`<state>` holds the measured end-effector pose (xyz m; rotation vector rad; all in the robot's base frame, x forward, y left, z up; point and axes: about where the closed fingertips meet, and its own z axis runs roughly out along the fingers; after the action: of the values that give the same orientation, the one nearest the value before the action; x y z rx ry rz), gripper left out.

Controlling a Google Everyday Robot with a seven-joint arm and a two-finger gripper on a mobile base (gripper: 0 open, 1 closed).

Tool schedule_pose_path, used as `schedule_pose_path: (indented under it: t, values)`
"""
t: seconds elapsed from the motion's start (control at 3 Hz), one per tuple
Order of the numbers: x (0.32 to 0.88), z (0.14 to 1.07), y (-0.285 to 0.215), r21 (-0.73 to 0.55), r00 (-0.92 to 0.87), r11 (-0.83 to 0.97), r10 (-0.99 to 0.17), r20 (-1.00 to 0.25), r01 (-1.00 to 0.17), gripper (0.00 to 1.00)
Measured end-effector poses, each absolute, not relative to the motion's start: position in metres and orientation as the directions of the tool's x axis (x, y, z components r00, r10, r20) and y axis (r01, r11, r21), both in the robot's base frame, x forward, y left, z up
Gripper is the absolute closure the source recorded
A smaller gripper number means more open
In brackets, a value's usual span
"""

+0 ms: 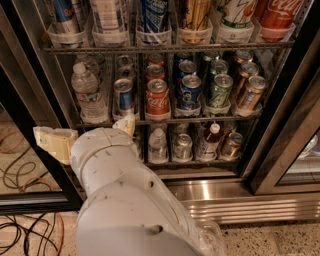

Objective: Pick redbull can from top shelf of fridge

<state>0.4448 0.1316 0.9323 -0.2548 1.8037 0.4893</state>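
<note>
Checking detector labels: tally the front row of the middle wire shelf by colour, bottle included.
Blue short cans: 2
Red short can: 1
Green short can: 1
Bronze short can: 1
Clear plastic water bottle: 1
Total: 6
Gripper hangs at lower left, below the water bottle.

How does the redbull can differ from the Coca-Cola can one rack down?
The redbull can is blue and silver, the Coca-Cola can red. The redbull can stands in a cup on the top shelf, top cropped; the Coca-Cola can shows its lid. Both upright. Gripper: lower left, below both.
</note>
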Motion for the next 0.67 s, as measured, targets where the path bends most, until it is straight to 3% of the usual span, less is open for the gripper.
schedule_pose_path:
  t: [0.67]
  values:
    - [0.4521,0.9356,0.1406,0.175,-0.251,0.884,0.068,-0.966,-0.434,0.00]
